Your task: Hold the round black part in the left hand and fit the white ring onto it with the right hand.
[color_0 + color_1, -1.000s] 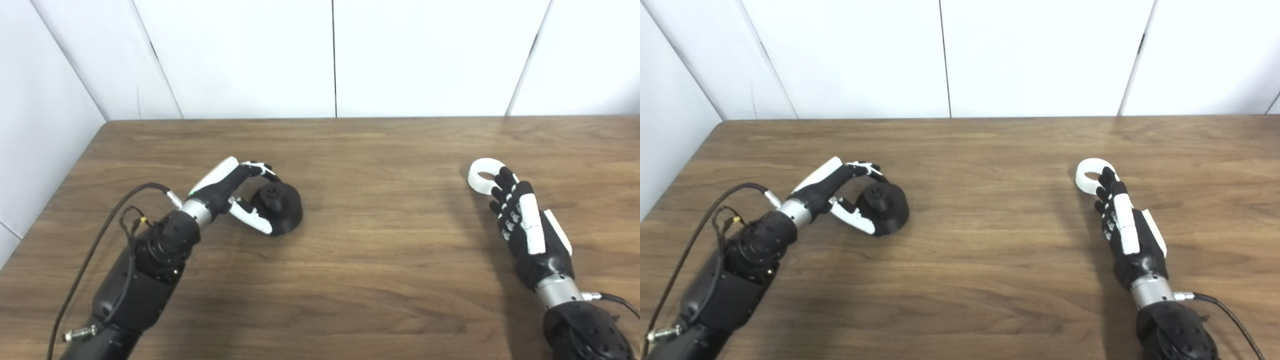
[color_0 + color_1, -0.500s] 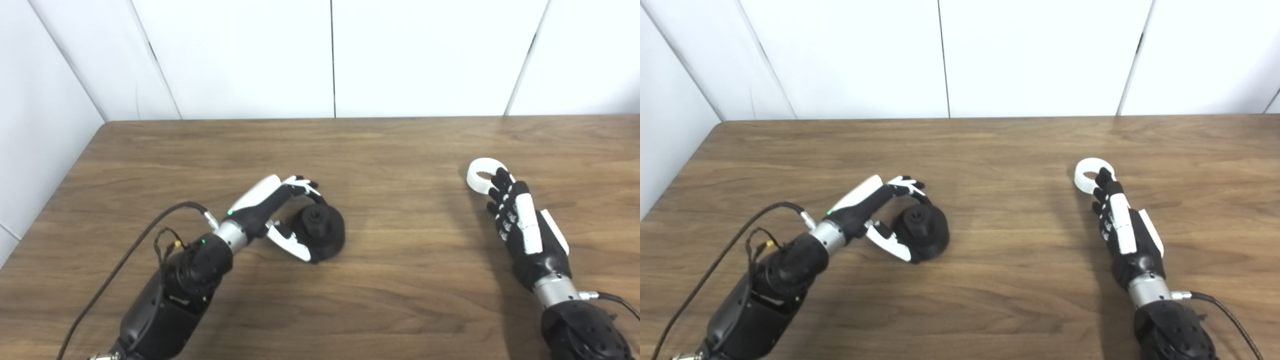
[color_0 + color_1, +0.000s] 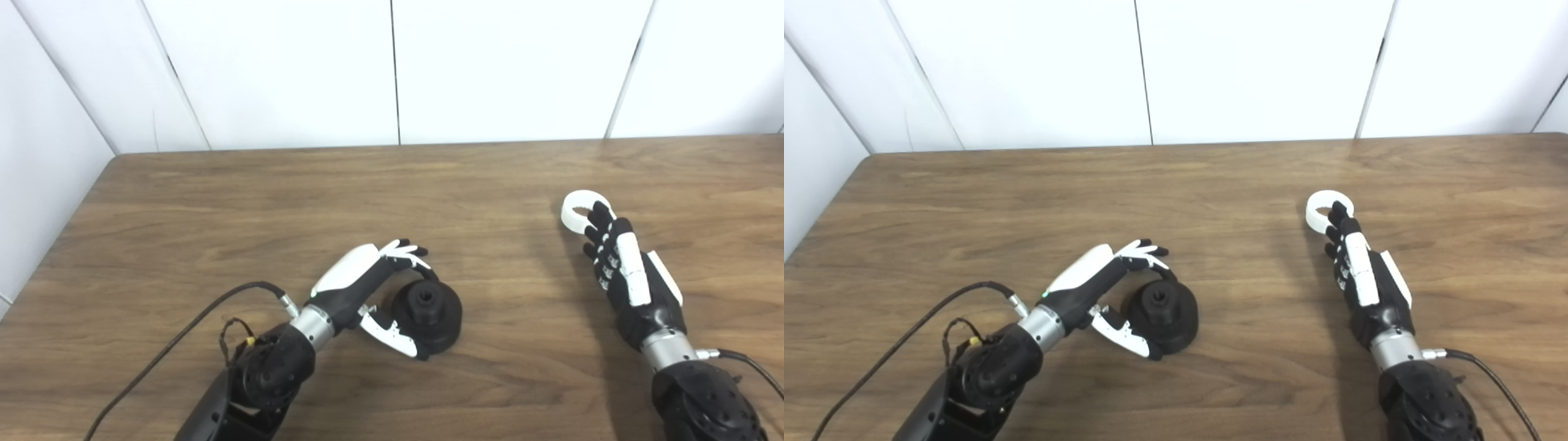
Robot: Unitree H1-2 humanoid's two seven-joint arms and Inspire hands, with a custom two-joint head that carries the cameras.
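The round black part [image 3: 430, 313], dome-shaped with a hub on top, rests on the wooden table [image 3: 275, 202] near the front middle. My left hand [image 3: 367, 291] is shut on it, fingers curled behind its far side and thumb along its near side. The white ring [image 3: 574, 205] lies flat on the table at the right. My right hand [image 3: 625, 275] lies just in front of it, palm down and open, with straight fingers whose tips overlap the ring's near edge. Whether the tips press on the ring is unclear.
White wall panels [image 3: 392, 67] close off the table's far edge and a wall [image 3: 37, 153] runs along its left side. A black cable [image 3: 184, 324] trails from the left wrist across the table's front left.
My left hand has carried the black part to the right and nearer, from the left of the table toward the front middle. The camera has shifted slightly. The right hand and ring stay put.
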